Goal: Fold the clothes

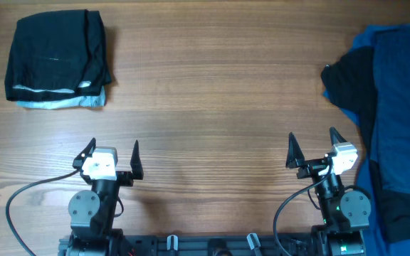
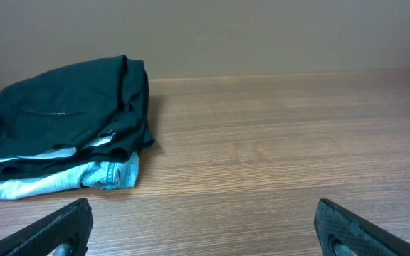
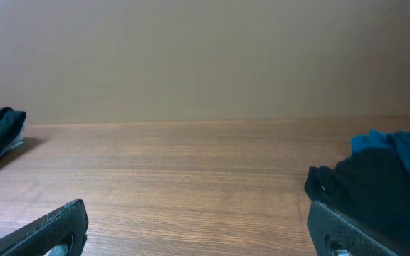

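Observation:
A folded stack of clothes (image 1: 57, 60) lies at the far left of the table, a dark garment on top of a pale blue one (image 2: 55, 179); the same stack (image 2: 62, 117) fills the left of the left wrist view. An unfolded heap of clothes (image 1: 393, 107), black and royal-blue, lies along the right edge; its black part (image 3: 372, 192) shows in the right wrist view. My left gripper (image 1: 111, 155) hovers open near the front edge, well short of the stack. My right gripper (image 1: 313, 150) is open too, just left of the heap, holding nothing.
The wooden table (image 1: 212, 92) stretches between the two piles. A black cable (image 1: 20, 203) loops at the front left beside the left arm's base. A plain wall (image 3: 205, 57) stands behind the table's far edge.

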